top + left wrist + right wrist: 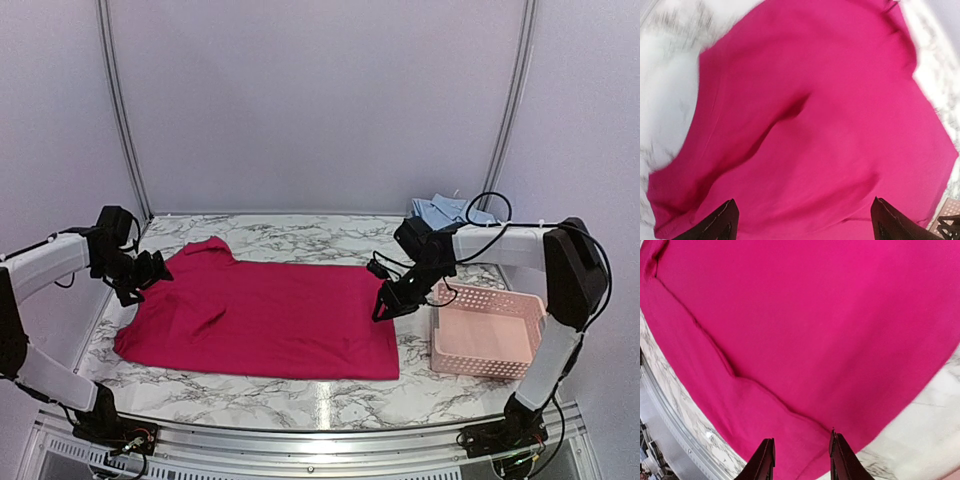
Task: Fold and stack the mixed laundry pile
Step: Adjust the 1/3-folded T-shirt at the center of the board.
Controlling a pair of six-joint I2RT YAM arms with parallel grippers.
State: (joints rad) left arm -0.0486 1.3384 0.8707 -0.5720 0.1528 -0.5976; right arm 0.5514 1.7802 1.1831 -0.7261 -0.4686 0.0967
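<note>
The magenta-red garment [260, 310] lies spread flat across the marble table, with a small crease near its left side. My left gripper [150, 272] hovers at the garment's left edge, jaws wide open; in the left wrist view only cloth [815, 125] shows between the left gripper's [804, 201] tips. My right gripper [385, 305] sits over the garment's right edge. In the right wrist view the right gripper [801, 436] has its jaws partly apart above a folded hem of the cloth [815, 330], near its corner. The light blue shirt [445, 210] lies bunched at the back right, behind the right arm.
A pink lattice basket [480, 365] stands at the right, close beside the garment's right edge and under the right arm. Bare marble table [300, 385] runs along the front edge, bounded by a metal rail. Pale walls enclose the back and sides.
</note>
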